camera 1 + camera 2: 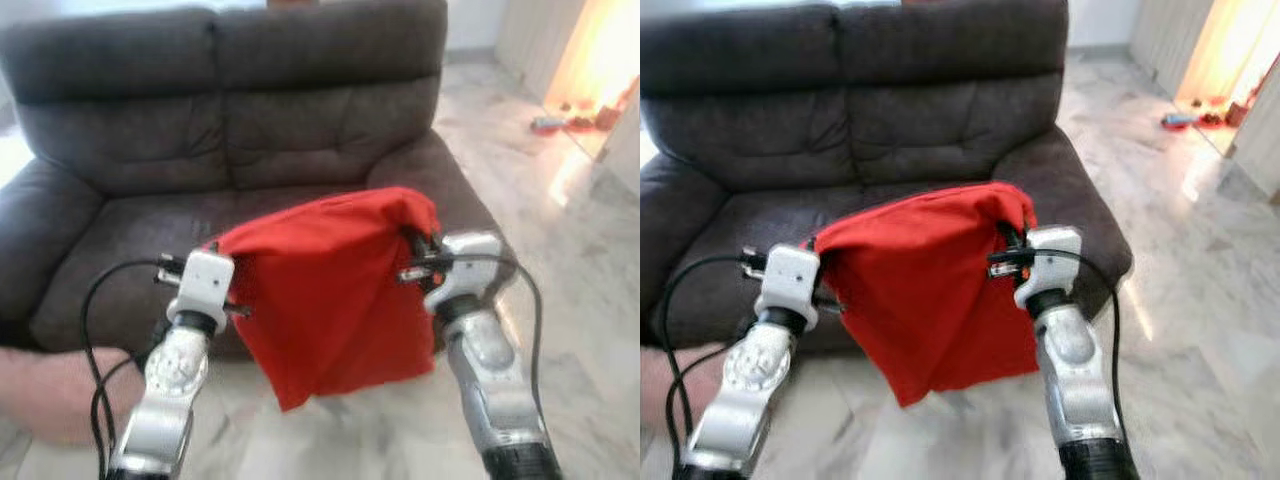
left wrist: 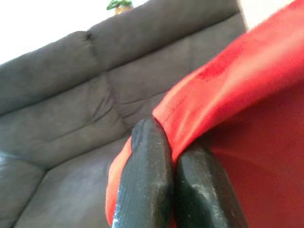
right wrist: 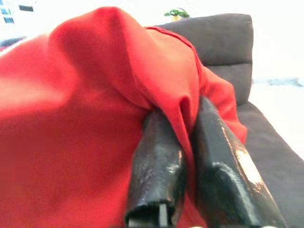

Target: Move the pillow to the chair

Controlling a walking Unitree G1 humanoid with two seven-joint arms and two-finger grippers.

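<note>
You are looking at the red pillow [image 1: 325,290] hanging in the centre of the frame, held up in front of the dark grey sofa [image 1: 230,130] that is filling the upper half. The left gripper [image 2: 173,164] is pinching the pillow's left edge, fingers clamped on the fabric. The right gripper [image 3: 183,142] is gripping its upper right corner the same way. A person's arm [image 1: 45,390] is showing at the lower left, above the marble floor [image 1: 580,300]

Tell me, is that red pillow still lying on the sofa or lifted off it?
Lifted off. The red pillow hangs in the air before the sofa, its top edge pinched by the left gripper and the right gripper.
</note>
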